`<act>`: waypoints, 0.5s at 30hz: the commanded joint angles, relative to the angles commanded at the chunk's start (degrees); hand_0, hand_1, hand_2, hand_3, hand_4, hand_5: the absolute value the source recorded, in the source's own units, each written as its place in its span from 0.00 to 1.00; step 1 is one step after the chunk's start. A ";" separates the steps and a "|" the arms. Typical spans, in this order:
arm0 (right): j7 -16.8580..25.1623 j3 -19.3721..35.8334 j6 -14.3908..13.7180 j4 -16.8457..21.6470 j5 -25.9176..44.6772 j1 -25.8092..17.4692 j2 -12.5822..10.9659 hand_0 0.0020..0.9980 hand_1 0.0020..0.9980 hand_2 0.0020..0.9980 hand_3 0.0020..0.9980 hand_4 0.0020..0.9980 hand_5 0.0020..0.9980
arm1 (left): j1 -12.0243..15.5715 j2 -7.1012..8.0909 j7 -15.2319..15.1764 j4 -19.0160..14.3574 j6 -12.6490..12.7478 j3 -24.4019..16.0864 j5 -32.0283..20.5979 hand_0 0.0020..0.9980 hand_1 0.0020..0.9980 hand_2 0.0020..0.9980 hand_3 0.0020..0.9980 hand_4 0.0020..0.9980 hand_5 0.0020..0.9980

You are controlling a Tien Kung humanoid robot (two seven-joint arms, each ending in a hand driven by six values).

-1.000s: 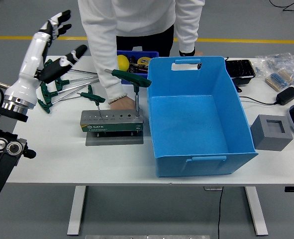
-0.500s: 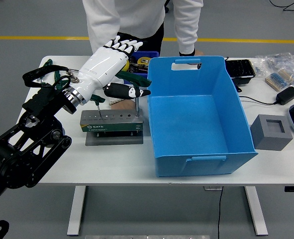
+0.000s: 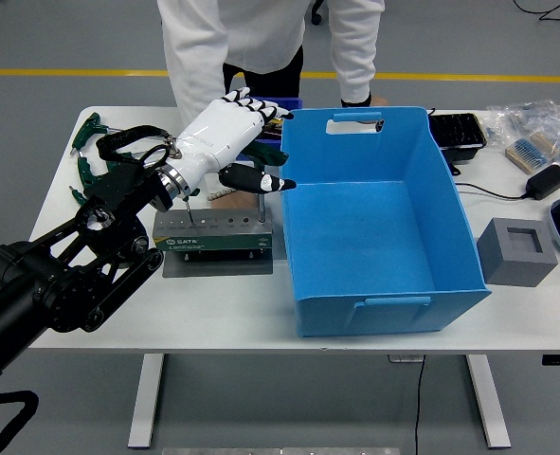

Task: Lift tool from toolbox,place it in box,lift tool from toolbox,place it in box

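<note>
So the left hand (image 3: 230, 133) is hovering with fingers spread and nothing in it, right over the T-handle tool (image 3: 260, 199) that stands upright in the toolbox (image 3: 213, 232) just below its thumb. The right hand isn't in view. The blue box (image 3: 374, 218) sits immediately right on the white surface (image 3: 118, 303); a person's hand (image 3: 225, 193) rests close behind.

from my feed the toolbox (image 3: 214, 234) sits on the tabletop (image 3: 99, 313) just left of the box (image 3: 374, 218). my left hand (image 3: 230, 133) hangs above the toolbox's rear right end. loose tools (image 3: 95, 161) lie behind it at far left. a person (image 3: 261, 43) stands behind the tabletop.
</note>
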 joint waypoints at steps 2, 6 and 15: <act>0.02 0.03 -0.02 0.00 -0.09 0.05 -0.02 0.68 0.64 0.72 0.62 0.84 0.77 | 0.07 -0.44 -0.07 1.71 0.38 -0.29 0.00 0.71 0.59 0.62 0.71 1.00 0.65; 0.21 -0.34 -0.12 0.00 0.70 0.12 -0.12 0.68 0.64 0.72 0.62 0.84 0.77 | 0.25 -0.75 0.17 3.76 0.70 0.02 0.00 0.54 0.48 0.54 0.65 1.00 0.66; 0.18 -0.23 -0.07 0.00 0.56 0.18 -0.13 0.68 0.64 0.72 0.62 0.84 0.77 | -0.51 -1.34 0.20 6.12 1.48 1.70 0.00 0.45 0.43 0.49 0.58 1.00 0.65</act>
